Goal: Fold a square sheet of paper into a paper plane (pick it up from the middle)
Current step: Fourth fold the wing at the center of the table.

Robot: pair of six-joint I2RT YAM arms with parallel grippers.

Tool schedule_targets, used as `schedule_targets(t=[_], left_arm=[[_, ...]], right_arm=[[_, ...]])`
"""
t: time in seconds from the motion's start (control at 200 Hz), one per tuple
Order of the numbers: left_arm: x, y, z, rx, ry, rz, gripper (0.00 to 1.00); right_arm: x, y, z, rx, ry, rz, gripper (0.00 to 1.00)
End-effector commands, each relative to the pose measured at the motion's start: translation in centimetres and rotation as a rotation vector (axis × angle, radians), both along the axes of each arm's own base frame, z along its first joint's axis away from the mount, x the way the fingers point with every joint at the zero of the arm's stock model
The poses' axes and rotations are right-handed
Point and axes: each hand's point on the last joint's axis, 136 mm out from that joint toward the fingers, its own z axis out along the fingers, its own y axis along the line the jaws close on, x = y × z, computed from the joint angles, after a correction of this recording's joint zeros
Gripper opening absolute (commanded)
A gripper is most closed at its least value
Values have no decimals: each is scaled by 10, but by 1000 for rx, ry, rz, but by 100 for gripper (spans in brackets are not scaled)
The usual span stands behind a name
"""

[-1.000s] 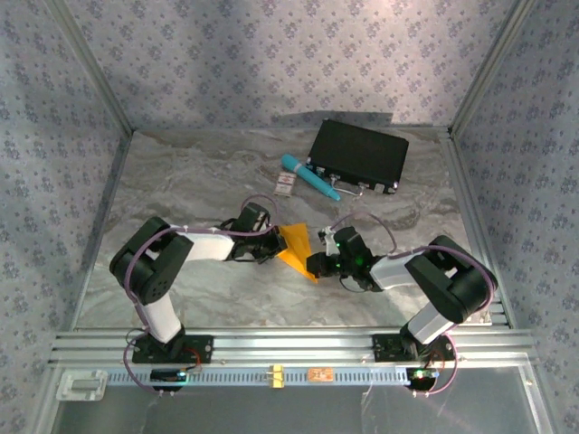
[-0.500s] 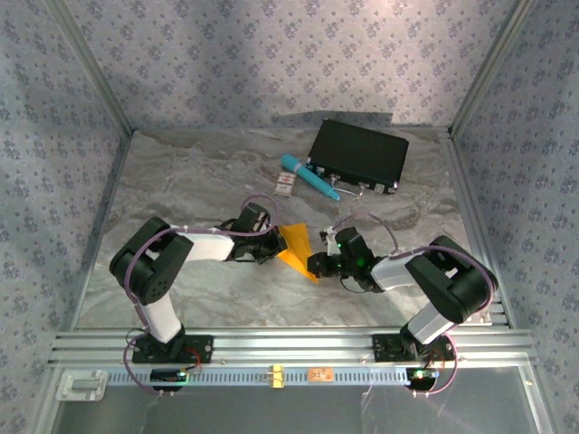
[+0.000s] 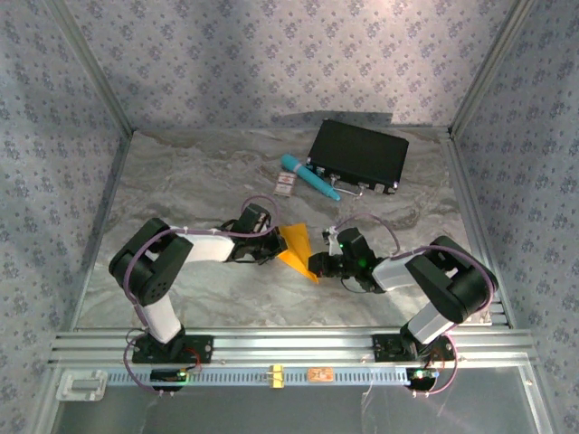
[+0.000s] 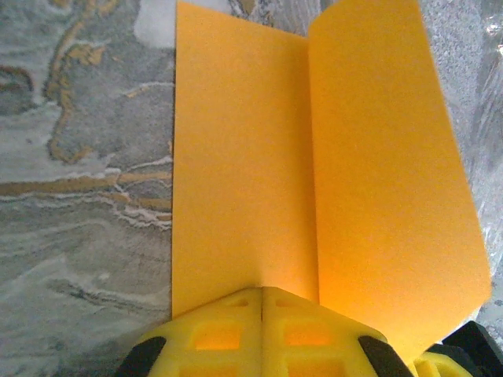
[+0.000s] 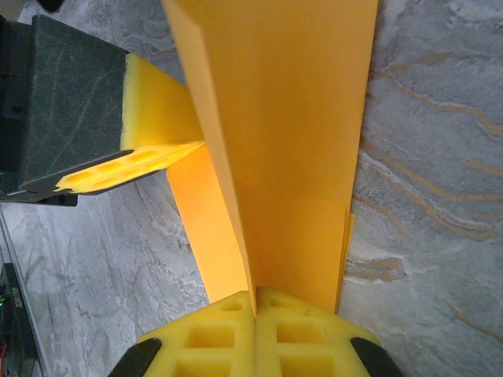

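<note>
The square sheet of paper (image 3: 297, 242) is orange-yellow and creased, and it lies mid-table between the two arms. My left gripper (image 3: 274, 244) is shut. In the left wrist view its yellow tips (image 4: 263, 292) sit on the flat half of the paper (image 4: 244, 173), and the other half stands up as a flap (image 4: 393, 181). My right gripper (image 3: 317, 264) is shut on the paper. In the right wrist view the raised flap (image 5: 299, 118) runs edge-on into the seam of that gripper (image 5: 255, 294). A left finger (image 5: 153, 161) shows beside the flap.
A black case (image 3: 357, 155) stands at the back right. A teal pen (image 3: 309, 176) and a small white-and-red card (image 3: 286, 186) lie just left of it. Patterned walls close three sides, and a metal rail (image 3: 289, 344) runs along the near edge.
</note>
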Motion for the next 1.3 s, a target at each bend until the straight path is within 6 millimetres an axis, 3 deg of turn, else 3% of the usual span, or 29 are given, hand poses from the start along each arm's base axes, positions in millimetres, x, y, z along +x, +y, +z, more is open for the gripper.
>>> schedule_targets(t=[0.0,0.315,0.825,1.099,1.294], left_arm=[[-10,10,-7,44,29,16,0],[-5,7,1,29,-2,6,1],[9,-9,46,-33,-163,-69,5],[8,-36,58,-127,-188,-162,5],[12,-48,51,-151,-174,-170,5]], right_arm=[[-7,-5,-10,4,61,-13,2],[-7,-4,-20,-12,107,-12,1],[-8,-9,-28,-18,138,-28,1],[-9,-12,-30,-11,151,-42,1],[-8,-13,-31,-4,158,-52,1]])
